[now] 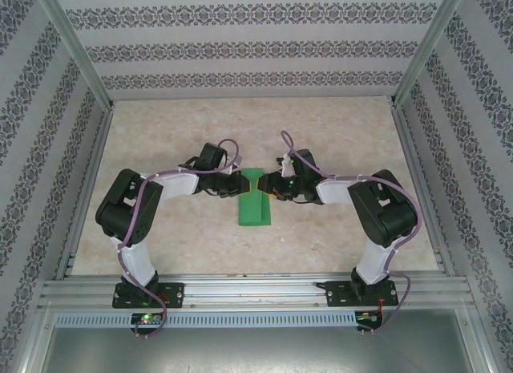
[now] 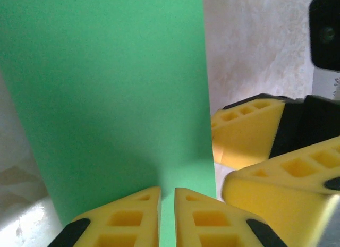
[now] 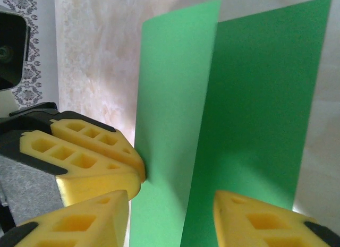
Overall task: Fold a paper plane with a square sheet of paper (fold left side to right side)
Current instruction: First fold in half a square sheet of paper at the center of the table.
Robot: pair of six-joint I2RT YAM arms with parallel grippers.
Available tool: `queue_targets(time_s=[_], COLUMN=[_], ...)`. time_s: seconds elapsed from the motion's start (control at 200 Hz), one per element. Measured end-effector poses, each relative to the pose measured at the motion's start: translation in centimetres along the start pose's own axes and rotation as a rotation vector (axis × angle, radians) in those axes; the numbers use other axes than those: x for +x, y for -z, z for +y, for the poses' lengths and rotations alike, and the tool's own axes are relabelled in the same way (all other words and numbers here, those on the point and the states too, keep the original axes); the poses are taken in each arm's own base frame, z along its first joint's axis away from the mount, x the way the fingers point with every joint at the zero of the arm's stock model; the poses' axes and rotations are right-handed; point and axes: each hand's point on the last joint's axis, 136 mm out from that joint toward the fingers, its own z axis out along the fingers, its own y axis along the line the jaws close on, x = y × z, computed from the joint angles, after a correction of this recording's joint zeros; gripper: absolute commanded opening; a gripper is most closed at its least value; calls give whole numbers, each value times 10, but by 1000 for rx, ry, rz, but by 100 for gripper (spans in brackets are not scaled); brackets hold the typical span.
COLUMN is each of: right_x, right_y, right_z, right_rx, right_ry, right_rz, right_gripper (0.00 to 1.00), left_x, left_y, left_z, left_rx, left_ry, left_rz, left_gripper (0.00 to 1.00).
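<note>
The square sheet of paper (image 1: 255, 206) is bright green and lies folded over on itself as a narrow rectangle at the table's middle. In the right wrist view a paler upper flap (image 3: 172, 98) stands up off the darker layer (image 3: 260, 109). My left gripper (image 1: 243, 183) is at the sheet's far left corner. Its jaws are shut to a thin slit, tips (image 2: 168, 189) over the paper's face. My right gripper (image 1: 269, 186) is at the far right corner, open (image 3: 171, 196), with the paper below its spread fingers. The paper plane is still only a folded sheet.
Both grippers nearly touch over the sheet's far edge: the right gripper's fingers (image 2: 249, 130) crowd the left wrist view, and the left gripper's fingers (image 3: 90, 148) touch the flap's edge. The marbled table (image 1: 345, 132) is bounded by metal rails (image 1: 413, 164).
</note>
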Motion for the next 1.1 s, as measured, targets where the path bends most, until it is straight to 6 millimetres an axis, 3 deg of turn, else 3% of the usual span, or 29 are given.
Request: queue_targets(time_s=[0.11,0.29,0.475,0.6,0.729,0.899,1.099], right_x=[1,0,1,1,0,-2,-4], right_y=[-3,-3,-3,-3,-3,-2,-2], right_z=[1,0,-3,-8,-13,-18,-20], right_rx=[-7,-8,4,31,63,110,147], right_ry=[-9,-25,-23,-33,-33,-18,2], right_rz=[4,1,0,-1,-5,-8,-8], right_gripper=[35,15,0,0,0,0,0], left_x=[0,0,0,-4,-9,-13,-3], left_y=[0,-1,0,4,22,41,34], left_z=[0,1,0,-3,-13,-19,-2], left_rx=[1,-1,0,-9,-34,-79,-122], left_ry=[2,14,19,10,-22,-55,-30], left_rz=[-1,1,0,-20,-66,-116,-80], left_gripper=[15,15,24,34,47,54,58])
